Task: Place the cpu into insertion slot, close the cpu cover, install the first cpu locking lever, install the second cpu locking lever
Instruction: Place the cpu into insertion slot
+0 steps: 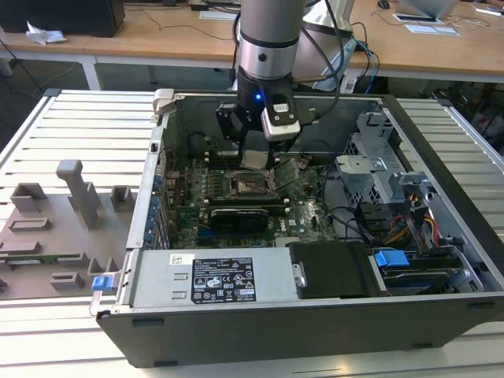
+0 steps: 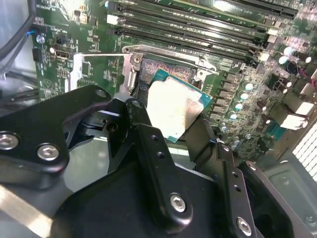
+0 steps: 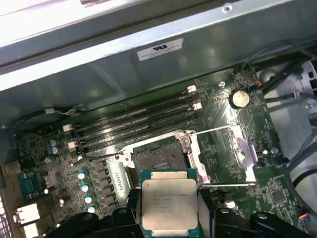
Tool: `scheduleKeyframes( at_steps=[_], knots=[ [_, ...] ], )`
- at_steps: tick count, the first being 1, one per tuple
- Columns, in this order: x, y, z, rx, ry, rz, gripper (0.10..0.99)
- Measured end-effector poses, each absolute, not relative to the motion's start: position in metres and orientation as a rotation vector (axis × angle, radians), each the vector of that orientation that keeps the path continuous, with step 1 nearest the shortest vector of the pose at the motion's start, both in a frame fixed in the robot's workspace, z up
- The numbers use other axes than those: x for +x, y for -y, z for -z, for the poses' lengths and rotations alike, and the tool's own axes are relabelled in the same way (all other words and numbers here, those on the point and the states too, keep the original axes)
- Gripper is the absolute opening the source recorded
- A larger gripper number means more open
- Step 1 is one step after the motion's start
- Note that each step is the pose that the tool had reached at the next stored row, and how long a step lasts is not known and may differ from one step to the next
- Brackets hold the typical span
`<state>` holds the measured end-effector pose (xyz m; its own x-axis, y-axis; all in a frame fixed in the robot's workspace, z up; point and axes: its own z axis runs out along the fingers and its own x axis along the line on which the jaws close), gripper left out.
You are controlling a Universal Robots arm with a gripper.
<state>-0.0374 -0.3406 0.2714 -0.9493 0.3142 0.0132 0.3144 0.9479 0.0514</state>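
Hand [image 3: 171, 216] tight on the cpu [image 3: 168, 198] above the insertion slot [image 3: 158, 159]

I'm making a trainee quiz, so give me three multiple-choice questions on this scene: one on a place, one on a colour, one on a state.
1. Where is the cpu? A in the gripper, above the insertion slot; B seated in the slot; C beside the slot.
2. The motherboard is: A red; B green; C white.
3. The cpu cover is: A shut; B open; C in the gripper.
Answers: A, the cpu is clamped over the empty slot; B, the board is green; B, the cover lies swung aside.
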Motion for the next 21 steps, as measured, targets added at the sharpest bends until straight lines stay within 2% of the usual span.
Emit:
scheduleKeyframes(
  at_steps=[21],
  knots=[
    [-0.0373, 0.3406, -0.2697, -1.019, 2.978, 0.061, 0.545]
  ],
)
